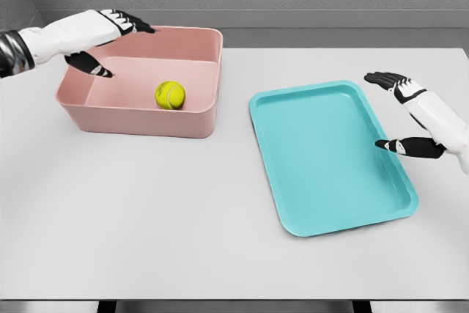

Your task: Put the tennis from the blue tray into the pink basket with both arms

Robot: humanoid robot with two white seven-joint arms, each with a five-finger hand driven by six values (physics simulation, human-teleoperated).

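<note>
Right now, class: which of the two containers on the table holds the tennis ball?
The pink basket, at the left by the left hand. The tennis ball lies inside it; the blue tray at the right holds nothing.

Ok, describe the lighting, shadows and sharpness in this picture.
Head view: soft, even light with no glare; the tennis ball casts a faint shadow on the floor of the pink basket, the blue tray shows gentle shading along its rim, and everything is sharp, both hands included, left hand and right hand.

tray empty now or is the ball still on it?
Empty. The blue tray shows only bare surface; the tennis ball sits inside the pink basket.
</note>
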